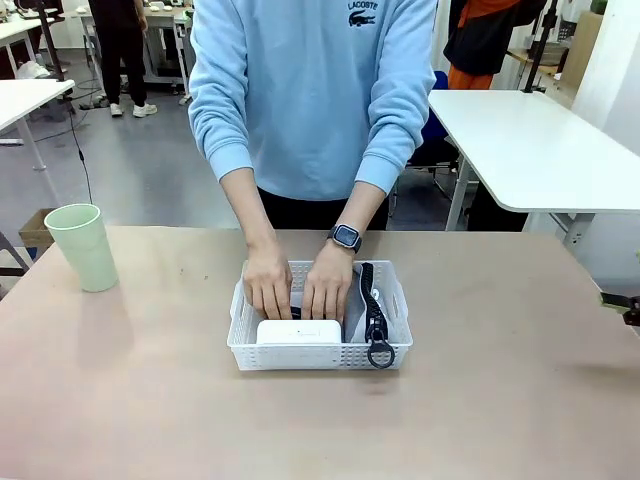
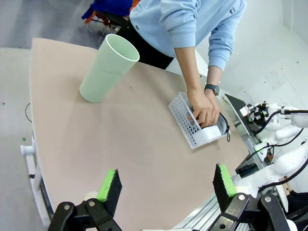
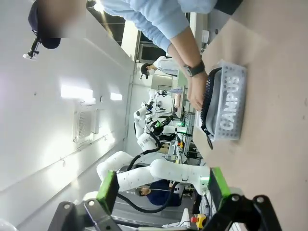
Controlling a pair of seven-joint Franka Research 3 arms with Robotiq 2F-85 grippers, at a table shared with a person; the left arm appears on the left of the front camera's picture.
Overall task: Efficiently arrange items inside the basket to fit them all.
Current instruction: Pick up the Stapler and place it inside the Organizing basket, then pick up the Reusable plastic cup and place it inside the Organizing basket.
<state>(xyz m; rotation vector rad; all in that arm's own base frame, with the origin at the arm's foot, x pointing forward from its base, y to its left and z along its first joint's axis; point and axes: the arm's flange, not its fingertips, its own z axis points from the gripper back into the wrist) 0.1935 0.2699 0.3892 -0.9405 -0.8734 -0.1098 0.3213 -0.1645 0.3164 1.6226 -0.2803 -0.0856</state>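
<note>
In the basket [image 1: 318, 358] the person's hands [image 1: 328, 286] lay a dark item [image 1: 299, 331] flat beside the edgewise pouch [image 1: 354, 306], likely saving room; left gripper [image 2: 166, 173] and right gripper [image 3: 162, 179] wait, jaws spread.

Access into the basket [image 1: 300, 358] from above is obstructed: the person's hands [image 1: 270, 285] cover its middle, a pouch [image 1: 372, 305] stands on edge along its right side, and a white device [image 1: 299, 331] lies against the near wall. The table [image 1: 480, 400] lies open in front and on both sides. The cup [image 1: 82, 247] stands well apart, far left.
</note>
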